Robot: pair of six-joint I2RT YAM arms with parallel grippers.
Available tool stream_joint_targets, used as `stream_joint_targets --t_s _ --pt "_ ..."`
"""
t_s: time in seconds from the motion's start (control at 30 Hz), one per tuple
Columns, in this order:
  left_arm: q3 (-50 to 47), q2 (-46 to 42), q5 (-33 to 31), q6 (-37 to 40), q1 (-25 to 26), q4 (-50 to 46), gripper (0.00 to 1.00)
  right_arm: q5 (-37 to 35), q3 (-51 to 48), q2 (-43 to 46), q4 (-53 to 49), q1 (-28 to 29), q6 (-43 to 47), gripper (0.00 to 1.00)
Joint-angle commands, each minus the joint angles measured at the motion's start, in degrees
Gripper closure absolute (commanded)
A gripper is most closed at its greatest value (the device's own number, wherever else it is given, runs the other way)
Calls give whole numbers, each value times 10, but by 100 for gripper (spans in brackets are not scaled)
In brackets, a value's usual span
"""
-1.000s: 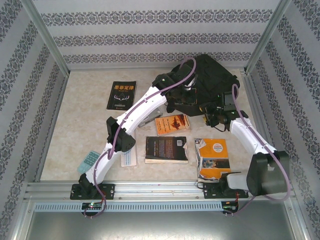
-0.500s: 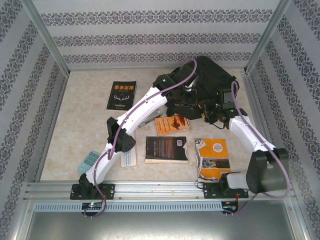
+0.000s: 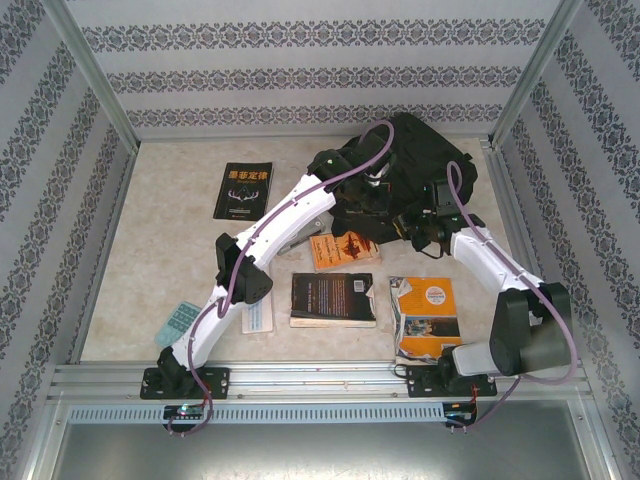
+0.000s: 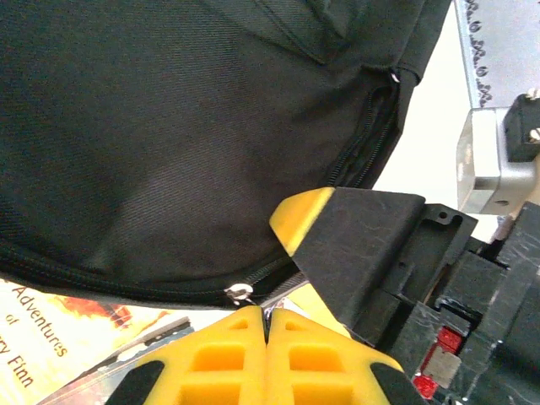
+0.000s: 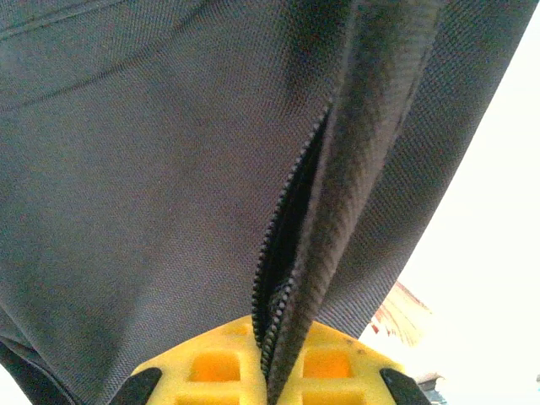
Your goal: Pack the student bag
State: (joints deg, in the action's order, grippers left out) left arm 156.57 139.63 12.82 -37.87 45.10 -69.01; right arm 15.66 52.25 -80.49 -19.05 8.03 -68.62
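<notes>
The student bag (image 3: pixel 415 155), a big black backpack, lies at the back right of the table. My left gripper (image 3: pixel 372 198) is at its front edge. In the left wrist view its yellow fingertips (image 4: pixel 267 314) are shut on the small silver zipper pull (image 4: pixel 240 293) of the bag's zipper (image 4: pixel 126 283). My right gripper (image 3: pixel 418 222) is at the bag's near right side, close beside the left one. In the right wrist view its jaws (image 5: pixel 274 354) are shut on the fabric edge (image 5: pixel 337 253) beside the partly open zipper (image 5: pixel 283 245).
An orange Huckleberry Finn book (image 3: pixel 345 248) lies just under the bag's front edge. A black book (image 3: pixel 334 298) and an orange book (image 3: pixel 425 315) lie nearer. Another black book (image 3: pixel 243 190) is at back left. A teal calculator (image 3: pixel 180 322) sits front left.
My right gripper has moved left and farther in against the bag and closed on its zipper edge. The left arm has hardly moved.
</notes>
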Motion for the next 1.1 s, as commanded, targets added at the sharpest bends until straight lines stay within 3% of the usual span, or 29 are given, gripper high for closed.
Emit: stream_joint_targets --t_s 0.0,0.43,0.73,0.93,1.07 --pt "7 -10 -27 20 -17 -27 100 -32 -5 -14 -22 -6 39 100" --pt "-54 -41 -44 28 -70 -11 100 -49 -2 -21 -29 -11 82 100" --pt "-382 -193 34 -21 -150 247 100 -59 6 -22 -41 -21 118 100" --pt "-347 -172 27 3 -169 227 100 -57 30 -37 -55 -32 156 100" --pt "-268 -119 17 25 -176 192 100 -68 53 -47 -77 -44 191 100"
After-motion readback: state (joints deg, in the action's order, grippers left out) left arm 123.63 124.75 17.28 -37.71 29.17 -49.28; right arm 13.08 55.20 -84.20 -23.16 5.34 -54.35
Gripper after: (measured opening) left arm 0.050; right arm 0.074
